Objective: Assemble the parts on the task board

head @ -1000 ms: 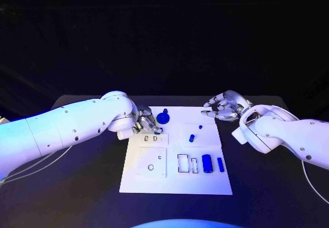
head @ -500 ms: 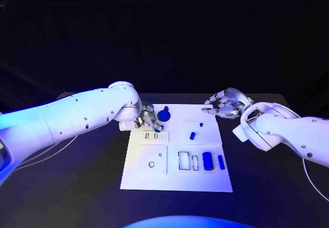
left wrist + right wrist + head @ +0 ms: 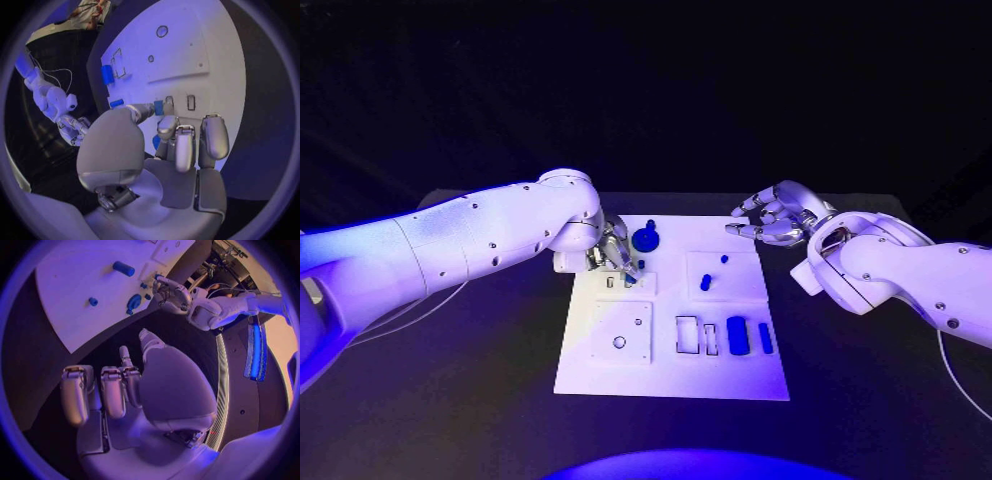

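The white task board (image 3: 672,375) lies mid-table. My left hand (image 3: 612,253) hovers over the board's far left part and pinches a small blue part (image 3: 159,107) between thumb and finger, just beside two small slots (image 3: 190,102). My right hand (image 3: 773,218) hangs off the board's far right corner with its fingers half bent and nothing in them. Also on the board are a blue knob-shaped part (image 3: 646,238), a small blue peg (image 3: 723,259), a short blue piece (image 3: 705,283), a blue block (image 3: 736,338) and a blue bar (image 3: 764,338).
A rectangular cut-out (image 3: 685,335) and a round hole (image 3: 619,342) sit in the board's near half. The black table (image 3: 877,400) spreads around the board. My left hand (image 3: 172,292) and the knob-shaped part (image 3: 134,302) show in the right wrist view.
My left arm has barely moved, and its hand stays over the small slots with the blue part. The right hand has barely moved.
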`<state>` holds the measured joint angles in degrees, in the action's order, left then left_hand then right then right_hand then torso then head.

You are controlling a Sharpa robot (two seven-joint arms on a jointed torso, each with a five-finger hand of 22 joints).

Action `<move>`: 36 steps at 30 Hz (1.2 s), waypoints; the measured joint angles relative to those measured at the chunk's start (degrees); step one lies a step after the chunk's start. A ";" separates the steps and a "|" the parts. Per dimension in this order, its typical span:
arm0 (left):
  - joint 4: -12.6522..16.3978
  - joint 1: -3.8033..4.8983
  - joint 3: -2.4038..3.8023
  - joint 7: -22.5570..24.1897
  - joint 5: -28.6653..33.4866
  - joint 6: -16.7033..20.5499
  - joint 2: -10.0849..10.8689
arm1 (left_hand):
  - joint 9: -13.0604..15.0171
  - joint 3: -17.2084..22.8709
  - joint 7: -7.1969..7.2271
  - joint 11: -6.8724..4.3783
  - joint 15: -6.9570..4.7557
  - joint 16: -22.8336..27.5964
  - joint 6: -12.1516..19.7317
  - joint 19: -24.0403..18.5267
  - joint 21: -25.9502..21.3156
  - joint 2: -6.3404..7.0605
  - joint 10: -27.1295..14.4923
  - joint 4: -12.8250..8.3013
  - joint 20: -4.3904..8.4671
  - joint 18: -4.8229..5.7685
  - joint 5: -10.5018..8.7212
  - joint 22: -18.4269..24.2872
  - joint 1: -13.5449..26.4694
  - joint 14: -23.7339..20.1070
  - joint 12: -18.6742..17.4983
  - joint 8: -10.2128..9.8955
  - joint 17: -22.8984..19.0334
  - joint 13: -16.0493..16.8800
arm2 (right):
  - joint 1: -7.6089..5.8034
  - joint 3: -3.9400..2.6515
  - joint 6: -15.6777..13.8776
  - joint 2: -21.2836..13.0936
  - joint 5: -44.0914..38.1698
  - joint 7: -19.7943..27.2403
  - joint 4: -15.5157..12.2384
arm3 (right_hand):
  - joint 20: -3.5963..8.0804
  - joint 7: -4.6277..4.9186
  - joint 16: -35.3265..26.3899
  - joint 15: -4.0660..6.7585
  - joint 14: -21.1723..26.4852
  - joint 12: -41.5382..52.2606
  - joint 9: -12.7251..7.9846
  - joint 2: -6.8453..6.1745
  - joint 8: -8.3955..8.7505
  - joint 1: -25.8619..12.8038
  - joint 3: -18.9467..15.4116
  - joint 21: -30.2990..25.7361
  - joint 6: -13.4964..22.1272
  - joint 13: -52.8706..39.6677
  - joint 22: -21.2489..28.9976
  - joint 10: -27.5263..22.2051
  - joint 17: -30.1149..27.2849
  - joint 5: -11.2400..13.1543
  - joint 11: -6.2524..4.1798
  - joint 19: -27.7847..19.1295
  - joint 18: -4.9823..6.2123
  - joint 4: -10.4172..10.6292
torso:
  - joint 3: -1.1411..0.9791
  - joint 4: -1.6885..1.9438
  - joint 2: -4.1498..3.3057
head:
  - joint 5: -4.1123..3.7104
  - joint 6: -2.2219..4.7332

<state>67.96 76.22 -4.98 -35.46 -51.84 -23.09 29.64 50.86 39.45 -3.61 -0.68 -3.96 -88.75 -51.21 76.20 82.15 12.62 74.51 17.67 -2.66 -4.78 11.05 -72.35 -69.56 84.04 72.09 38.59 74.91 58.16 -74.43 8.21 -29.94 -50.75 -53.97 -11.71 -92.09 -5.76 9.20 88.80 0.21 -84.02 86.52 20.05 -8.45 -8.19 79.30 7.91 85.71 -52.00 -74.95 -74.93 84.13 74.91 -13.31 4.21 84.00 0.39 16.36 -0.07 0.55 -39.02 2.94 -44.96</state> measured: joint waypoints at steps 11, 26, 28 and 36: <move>-0.45 0.01 -0.45 -0.23 -0.08 -0.39 -0.65 | 0.09 0.00 0.02 0.06 0.00 0.00 -0.02 0.08 0.11 0.08 0.06 0.00 0.09 0.00 0.78 -0.06 0.54 0.00 -0.01 -0.01 0.00 -0.07 | 0.00 0.00 0.00 0.03 0.00 -0.02 0.00 | 0.00 0.00 0.00 0.00 0.00 0.00 -0.01 0.00 0.00 0.00 0.00 0.00 0.00 0.01 0.01 0.00 0.00 0.00 0.00 0.00 0.00 0.00 | 0.02 0.01 -0.06 | 0.09 -0.14; -0.63 0.01 -0.57 -0.39 -1.34 -0.34 -0.70 | 0.18 2.75 0.02 -0.13 0.00 0.00 -0.04 0.29 0.11 0.73 0.26 -3.07 -0.12 0.00 1.12 -0.34 1.20 0.00 -0.03 -0.34 0.00 -0.07 | 0.00 0.00 0.00 0.01 -0.01 -0.03 -0.03 | 0.00 0.00 0.00 0.00 0.00 0.00 -0.01 0.00 0.00 0.00 0.00 0.00 0.00 0.02 0.02 0.00 -0.01 0.00 0.00 0.00 0.00 0.00 | 0.00 0.02 -0.07 | 0.19 -0.37; -0.68 0.01 -0.58 -0.40 -1.55 -0.35 -0.70 | 0.18 2.75 0.02 -0.13 0.00 0.00 -0.04 0.29 0.11 0.73 0.26 -3.07 -0.12 0.00 1.12 -0.37 1.19 0.00 -0.03 -0.34 0.00 -0.07 | 0.00 0.00 0.00 0.01 -0.01 -0.03 -0.04 | 0.00 0.00 0.00 0.00 0.00 0.00 -0.01 0.00 0.00 0.00 0.00 0.00 0.00 0.02 0.02 0.00 0.00 0.00 0.00 0.00 0.00 0.00 | 0.00 0.02 -0.07 | 0.23 -0.38; -0.74 0.01 -0.62 -0.40 -2.11 -0.37 -0.66 | 0.18 2.75 0.04 -0.12 0.00 0.01 -0.23 0.29 0.11 0.71 0.26 -3.06 -0.12 0.00 1.44 -0.37 1.18 0.00 -0.03 -0.35 0.00 -0.07 | 0.00 0.00 0.00 0.00 -0.01 -0.03 -0.05 | 0.00 0.00 0.00 0.00 0.00 0.00 -0.02 0.00 0.00 0.00 0.00 0.00 0.00 0.02 0.02 0.00 0.04 0.00 0.00 0.00 0.00 0.00 | 0.01 0.01 -0.05 | 0.37 -0.45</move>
<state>67.22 76.23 -5.60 -35.86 -53.95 -23.46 28.98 51.04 42.20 -3.57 -0.80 -3.96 -88.75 -51.44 76.49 82.26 13.33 74.77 14.61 -2.78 -4.78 12.49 -72.72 -68.38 84.04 72.06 38.24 74.90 58.10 -74.43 8.21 -29.93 -50.75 -53.98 -11.75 -92.15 -5.76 9.20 88.80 0.21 -84.02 86.52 20.03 -8.45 -8.19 79.31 7.91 85.71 -52.00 -74.93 -74.91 84.13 74.95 -13.31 4.21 84.00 0.39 16.36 -0.06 0.56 -39.08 3.31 -45.41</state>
